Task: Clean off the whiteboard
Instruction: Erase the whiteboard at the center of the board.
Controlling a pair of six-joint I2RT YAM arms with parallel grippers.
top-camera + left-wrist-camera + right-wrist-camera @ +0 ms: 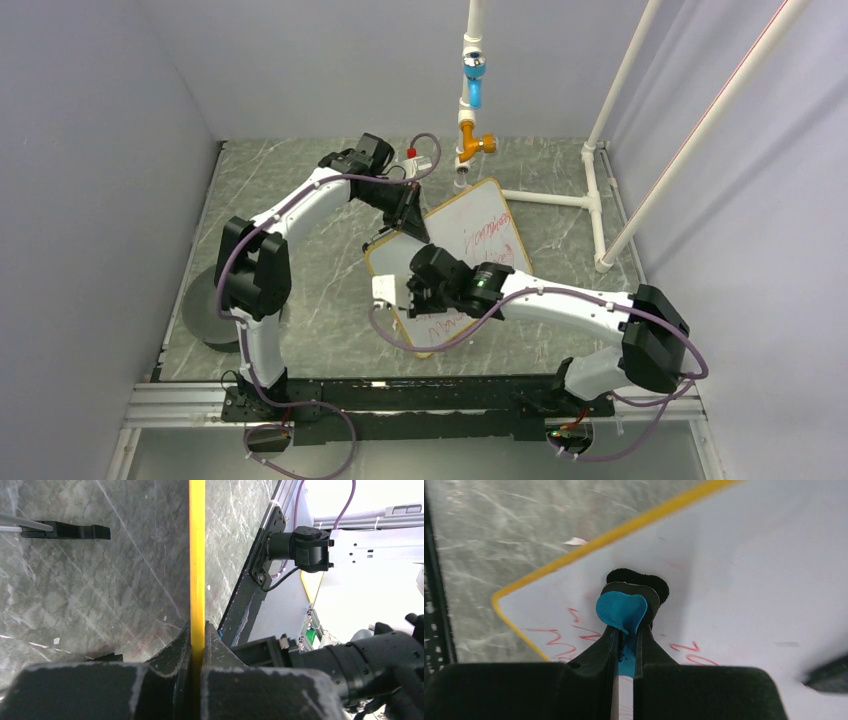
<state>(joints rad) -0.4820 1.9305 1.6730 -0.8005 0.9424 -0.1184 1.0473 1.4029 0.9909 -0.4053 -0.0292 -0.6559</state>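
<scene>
The whiteboard (478, 228), white with a thin yellow frame and red handwriting, lies tilted in the middle of the table. My left gripper (408, 222) is shut on its yellow frame (197, 555) at the far left edge. My right gripper (418, 292) is shut on the small blue-and-black eraser (624, 611), whose black pad touches the board face (744, 575) near its near-left corner. Red scribbles (559, 637) lie on both sides of the eraser, and more red writing (488, 235) shows at the board's far right part.
A black clip foot (65, 530) lies on the marble table (300, 290). A white pipe frame (600, 190) with an orange and blue fitting (472, 140) stands at the back right. A grey disc (205, 315) sits by the left arm. A black rail (400, 395) runs along the near edge.
</scene>
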